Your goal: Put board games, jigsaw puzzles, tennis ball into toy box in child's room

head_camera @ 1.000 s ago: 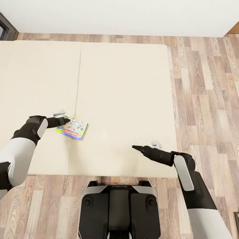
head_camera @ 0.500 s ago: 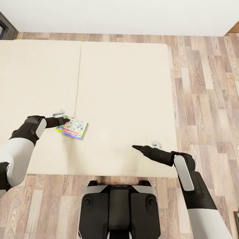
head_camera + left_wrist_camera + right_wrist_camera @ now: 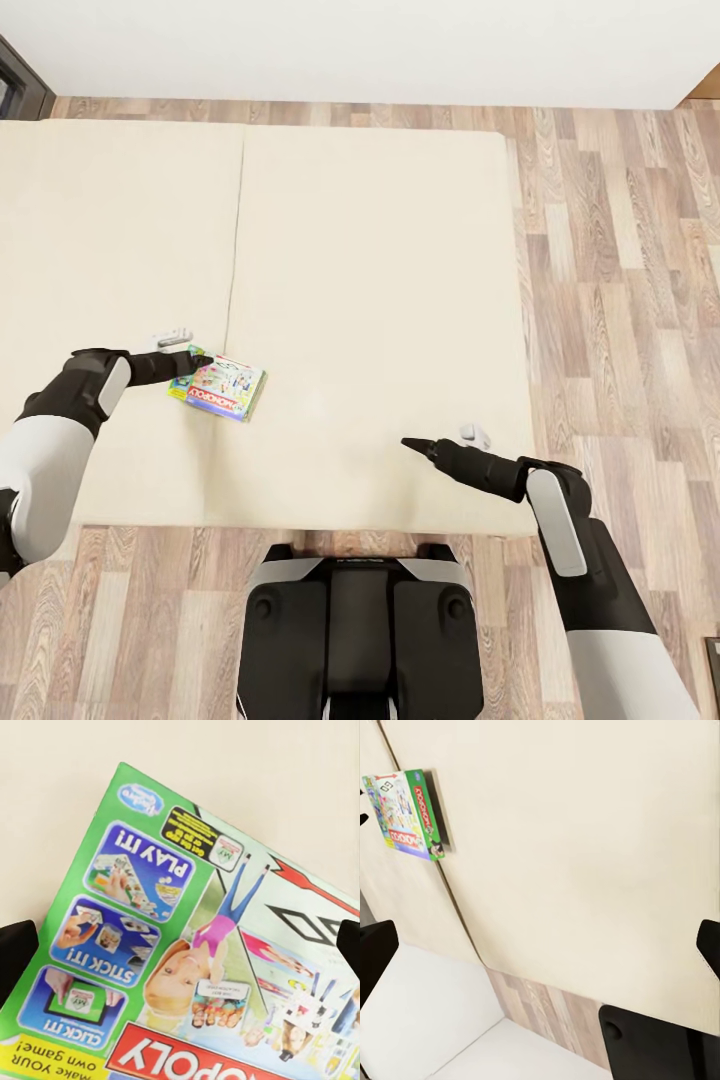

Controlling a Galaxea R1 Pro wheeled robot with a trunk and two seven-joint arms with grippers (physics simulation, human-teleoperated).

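One of the board games (image 3: 222, 388), a green-edged pale blue "Monopoly" box, lies flat on the beige mattress of the bed (image 3: 370, 280), near its front. My left gripper (image 3: 198, 363) hovers at the box's left end, open. In the left wrist view the printed cover (image 3: 195, 945) spans the frame, with a black fingertip (image 3: 15, 952) at each side edge. My right gripper (image 3: 410, 443) hangs open over bare mattress to the right, well apart from the box. The right wrist view looks across the mattress to the box (image 3: 406, 814) far off.
Wood-plank floor (image 3: 620, 250) runs along the bed's right side and front. A white wall (image 3: 360, 45) stands behind the bed, with a dark window frame (image 3: 20, 90) at the far left. My black base (image 3: 360, 640) stands against the bed's front edge.
My left elbow has drifted a little to the left while the gripper stays at the box's end. The right arm has sunk very slightly. The box has not moved.
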